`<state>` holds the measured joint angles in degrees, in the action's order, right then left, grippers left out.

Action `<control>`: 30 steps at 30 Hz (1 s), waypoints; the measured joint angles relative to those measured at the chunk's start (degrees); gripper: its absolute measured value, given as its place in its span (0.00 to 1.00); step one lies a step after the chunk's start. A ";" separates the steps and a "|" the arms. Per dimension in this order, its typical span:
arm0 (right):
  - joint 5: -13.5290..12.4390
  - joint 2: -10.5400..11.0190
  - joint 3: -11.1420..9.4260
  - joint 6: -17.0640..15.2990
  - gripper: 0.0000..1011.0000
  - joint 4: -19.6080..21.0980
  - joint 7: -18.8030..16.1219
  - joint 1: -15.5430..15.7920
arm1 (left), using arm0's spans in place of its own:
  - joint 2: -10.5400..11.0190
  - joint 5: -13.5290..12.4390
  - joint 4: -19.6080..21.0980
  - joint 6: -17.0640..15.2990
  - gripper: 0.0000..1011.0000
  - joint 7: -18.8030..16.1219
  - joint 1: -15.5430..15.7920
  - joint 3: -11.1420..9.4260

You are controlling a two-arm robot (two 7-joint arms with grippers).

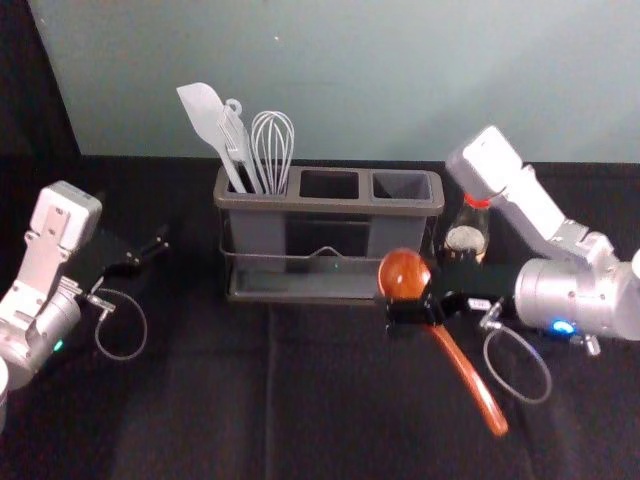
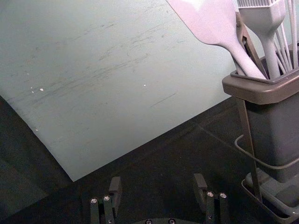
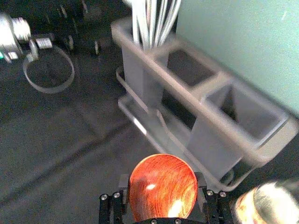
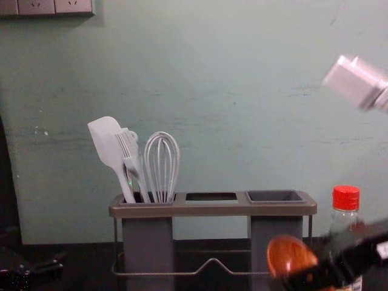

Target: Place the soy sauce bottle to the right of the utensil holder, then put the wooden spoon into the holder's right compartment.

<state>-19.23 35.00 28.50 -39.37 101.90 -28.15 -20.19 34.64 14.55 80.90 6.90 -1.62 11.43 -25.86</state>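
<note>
Step two: right hand point(image 1: 410, 308) is gripping the wooden spoon point(image 1: 403, 272) in front of the holder point(image 1: 322, 204), bottle point(image 1: 467, 238) standing right of the rack, next needing handle-down alignment over right compartment point(image 1: 401, 187); left hand point(image 2: 158, 183) idling open.

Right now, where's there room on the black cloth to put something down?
The cloth is bare in front of the utensil holder, between the left gripper and the wooden spoon. It's crowded by the holder's right end: the right gripper grips the spoon near the soy sauce bottle.
</note>
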 joint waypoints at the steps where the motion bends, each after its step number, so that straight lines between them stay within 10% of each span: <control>1: -0.45 0.23 -1.05 1.46 0.83 1.18 0.47 0.71 | 0.00 0.00 0.00 0.00 0.99 0.00 0.00 0.00; 19: -3.06 -0.14 -8.82 21.01 0.83 7.73 4.75 5.96 | 0.00 0.00 0.00 0.00 0.99 0.00 0.00 0.00; 30: 1.56 -6.04 -9.32 29.93 0.83 5.28 9.58 4.42 | 0.00 0.00 0.00 0.00 0.99 0.00 0.00 0.00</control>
<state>-17.67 28.95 19.19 -9.44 107.18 -18.57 -15.78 34.65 14.55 80.90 6.90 -1.62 11.43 -25.86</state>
